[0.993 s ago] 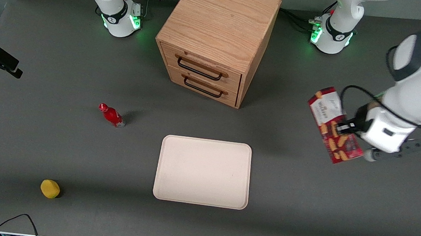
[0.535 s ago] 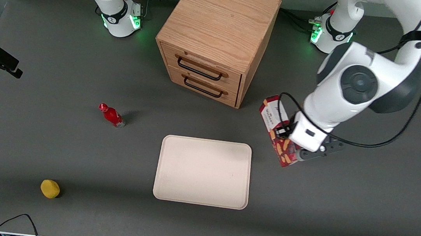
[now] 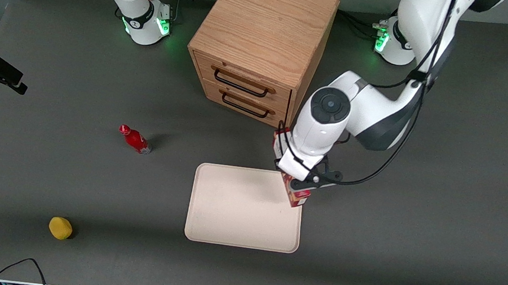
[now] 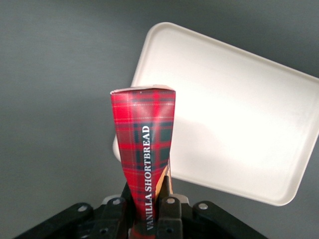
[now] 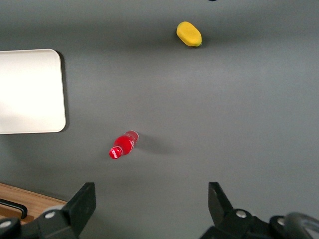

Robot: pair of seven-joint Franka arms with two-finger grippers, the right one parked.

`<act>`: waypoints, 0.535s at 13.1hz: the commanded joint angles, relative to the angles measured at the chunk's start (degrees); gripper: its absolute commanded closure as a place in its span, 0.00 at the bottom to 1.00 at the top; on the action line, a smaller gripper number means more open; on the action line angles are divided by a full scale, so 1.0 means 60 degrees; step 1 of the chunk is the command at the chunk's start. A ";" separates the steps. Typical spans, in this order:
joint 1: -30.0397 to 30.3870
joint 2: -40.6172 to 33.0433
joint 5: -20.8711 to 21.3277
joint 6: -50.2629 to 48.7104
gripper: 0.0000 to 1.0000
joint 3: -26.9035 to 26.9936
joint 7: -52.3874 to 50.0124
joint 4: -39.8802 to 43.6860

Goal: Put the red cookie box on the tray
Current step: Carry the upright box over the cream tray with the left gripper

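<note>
- My gripper [image 4: 149, 211] is clamped on the red cookie box [image 4: 145, 144], with one finger on each broad face near the middle of its length, and the box sticks out on both sides of the fingers.
- In the front view the gripper [image 3: 300, 178] hangs in the air over the corner of the tray [image 3: 227, 215] that is nearest the drawer cabinet [image 3: 264, 44]; the box [image 3: 296, 196] shows there only partly under my wrist.
- I judge the box is a light, thin carton (probably with brittle biscuits inside), so the walls can dent if I squeeze hard.
- The printed surface looks smooth, so it can slip or swing between the fingers, though I hold it near its middle.
- A hold near the middle of the long sides, as now, is steadier than one near an end, I think.
- Farther out, a small red bottle [image 3: 135, 139] and a yellow object [image 3: 60, 228] lie on the table toward the parked arm's end, well apart from the tray.
</note>
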 commanded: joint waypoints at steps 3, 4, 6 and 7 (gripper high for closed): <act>-0.0171 0.1356 0.1387 0.1520 0.99 0.0173 -0.0052 0.0860; -0.0171 0.1532 0.1769 0.1798 0.99 0.0159 -0.0052 0.0932; -0.0156 0.1869 0.2254 0.1977 0.99 0.0173 0.0515 0.1195; -0.0171 0.2002 0.2285 0.1991 0.99 0.0173 0.0881 0.1284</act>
